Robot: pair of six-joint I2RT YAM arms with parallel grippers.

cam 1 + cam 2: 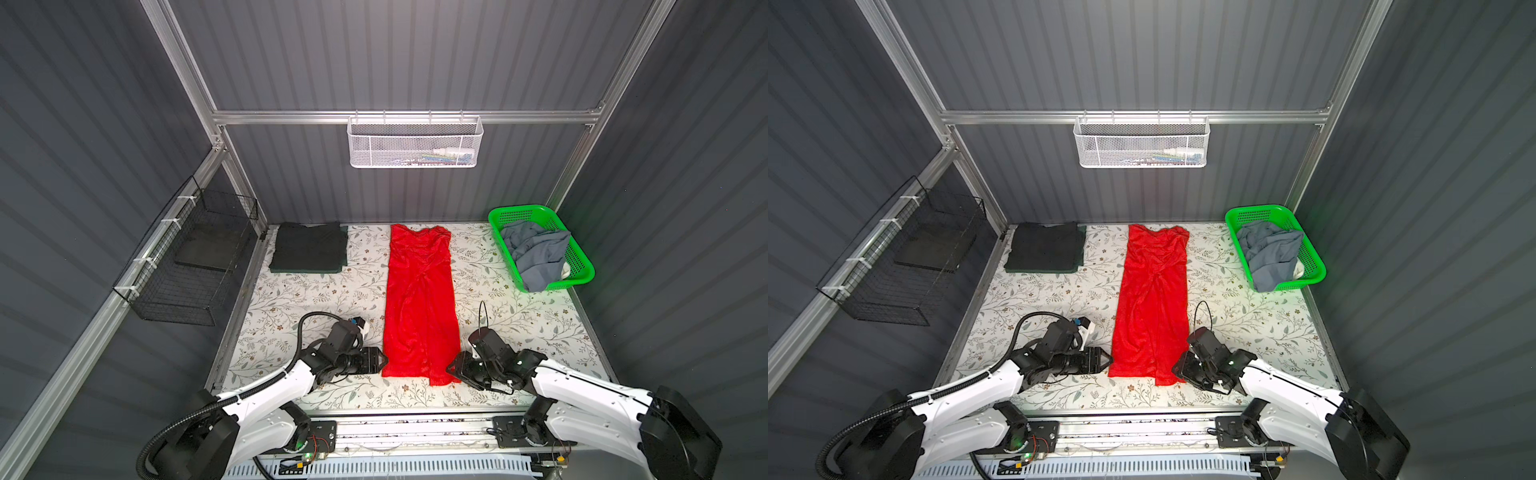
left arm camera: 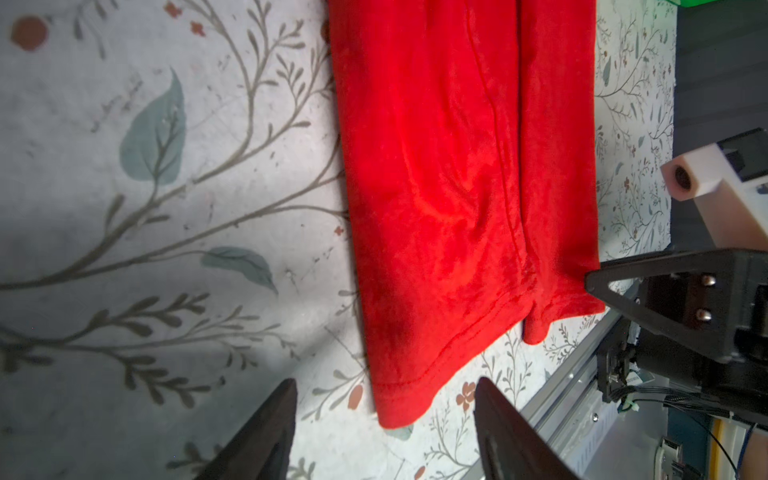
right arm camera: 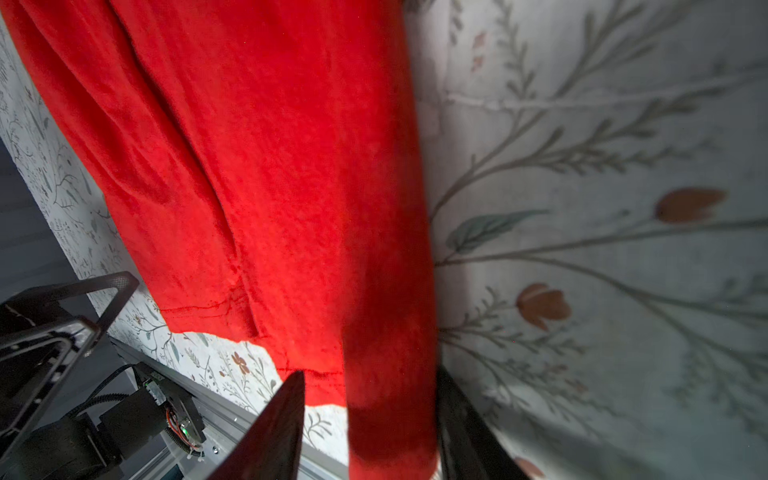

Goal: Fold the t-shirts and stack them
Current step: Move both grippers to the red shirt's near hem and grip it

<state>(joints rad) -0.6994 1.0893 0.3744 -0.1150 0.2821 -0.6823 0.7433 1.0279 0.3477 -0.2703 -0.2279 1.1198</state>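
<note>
A bright red t-shirt (image 1: 419, 299) (image 1: 1152, 299), folded into a long narrow strip, lies down the middle of the floral table. My left gripper (image 1: 384, 360) (image 1: 1109, 360) (image 2: 384, 386) is open at its near left hem corner, which lies just ahead of the fingertips. My right gripper (image 1: 451, 368) (image 1: 1177, 368) (image 3: 370, 374) stands open astride the near right edge of the red t-shirt (image 3: 270, 166), with cloth between the spread jaws. Dark t-shirts (image 1: 309, 252) (image 1: 1046, 251) sit folded in a square stack at the far left. A grey-blue t-shirt (image 1: 536, 253) (image 1: 1273, 253) lies crumpled in the basket.
The green plastic basket (image 1: 582, 266) (image 1: 1312, 257) stands at the far right corner of the table. A black wire basket (image 1: 187, 257) hangs on the left wall and a white mesh basket (image 1: 415, 143) on the rear rail. The metal front rail (image 1: 415, 428) runs just behind both grippers.
</note>
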